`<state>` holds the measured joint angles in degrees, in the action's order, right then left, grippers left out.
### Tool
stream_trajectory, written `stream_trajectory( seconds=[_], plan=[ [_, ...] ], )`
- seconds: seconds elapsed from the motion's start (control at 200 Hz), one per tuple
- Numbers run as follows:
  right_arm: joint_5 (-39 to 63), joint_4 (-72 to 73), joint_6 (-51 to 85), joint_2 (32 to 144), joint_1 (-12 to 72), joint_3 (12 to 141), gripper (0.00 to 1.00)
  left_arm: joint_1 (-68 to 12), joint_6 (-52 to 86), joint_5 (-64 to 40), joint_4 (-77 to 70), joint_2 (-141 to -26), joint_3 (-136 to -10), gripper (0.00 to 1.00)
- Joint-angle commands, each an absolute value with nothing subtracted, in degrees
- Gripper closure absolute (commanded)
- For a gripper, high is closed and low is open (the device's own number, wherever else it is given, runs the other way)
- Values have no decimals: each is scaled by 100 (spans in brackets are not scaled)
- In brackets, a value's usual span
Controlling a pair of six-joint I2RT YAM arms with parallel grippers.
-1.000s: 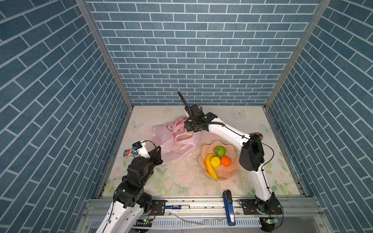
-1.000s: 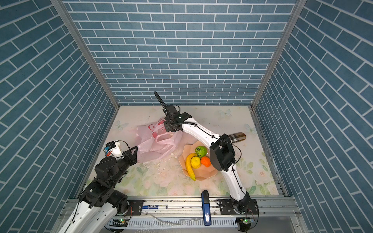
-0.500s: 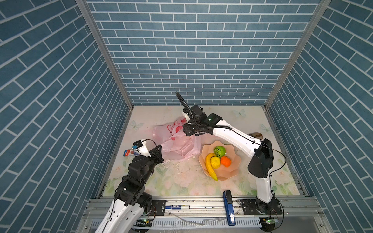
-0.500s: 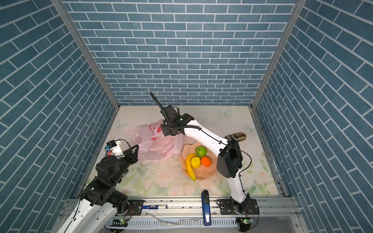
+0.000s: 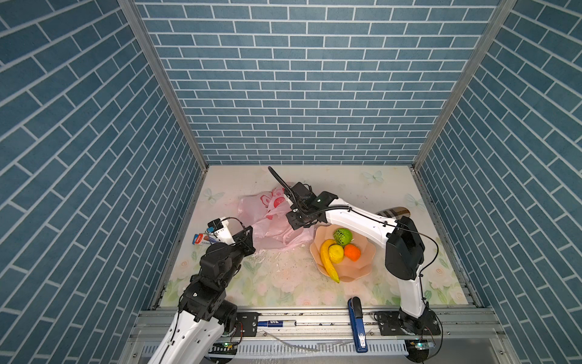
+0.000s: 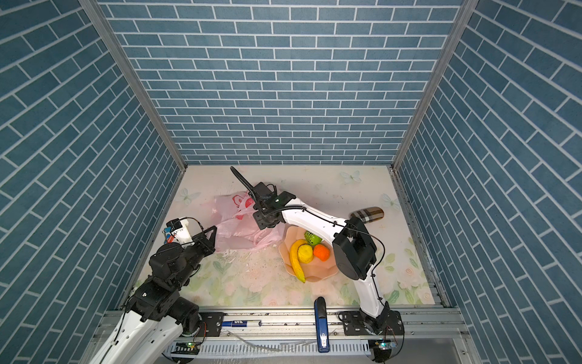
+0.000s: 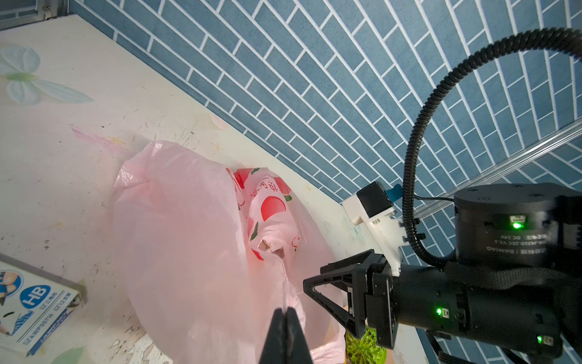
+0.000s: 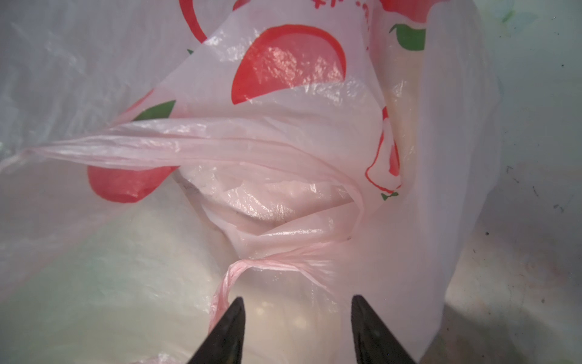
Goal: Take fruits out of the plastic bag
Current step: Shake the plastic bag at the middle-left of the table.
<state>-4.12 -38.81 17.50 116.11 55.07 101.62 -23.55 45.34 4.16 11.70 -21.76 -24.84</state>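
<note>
The flowered bench carries the plastic bag, crumpled pink toward its far left, just beside the peach bowl. The left hand is clenched well above the bench at the bag's left, not gripping the film. The right hand hangs over the bag's folds, fingers parted, grasping nothing. In the bowl lie the banana, green bumpy fruit, lemon and small orange, huddled together.
</note>
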Motion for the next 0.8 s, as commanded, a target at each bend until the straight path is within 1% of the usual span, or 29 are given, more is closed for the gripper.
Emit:
stream_trajectory(
  seconds=[0.0, 0.22, 0.33, 0.42, 0.535, 0.69, 0.79],
  plan=[
    [-653, -4164, 1593, 11654, 5557, 10352, 45, -2355, 4544, 384, 1091, -2163, -2698, 100],
    [-824, -4647, 1834, 11171, 5787, 10056, 45, -2348, 4578, 377, 1055, -2163, -2615, 100],
    [-612, -4705, 1965, 11042, 5902, 9913, 44, -2347, 4571, 378, 1063, -2144, -2581, 100],
    [-368, -4547, 2148, 11106, 5937, 9781, 44, -2347, 4572, 344, 1034, -2138, -2521, 100],
    [-15, -3943, 2434, 11248, 5935, 9548, 45, -2347, 4600, 322, 1015, -2081, -2394, 100],
    [385, -3707, 2849, 11730, 5935, 9735, 45, -2348, 4663, 356, 1114, -1892, -2194, 100],
    [466, -3618, 3135, 11912, 5937, 9748, 45, -2351, 4653, 360, 1199, -1793, -2125, 100]
  ],
)
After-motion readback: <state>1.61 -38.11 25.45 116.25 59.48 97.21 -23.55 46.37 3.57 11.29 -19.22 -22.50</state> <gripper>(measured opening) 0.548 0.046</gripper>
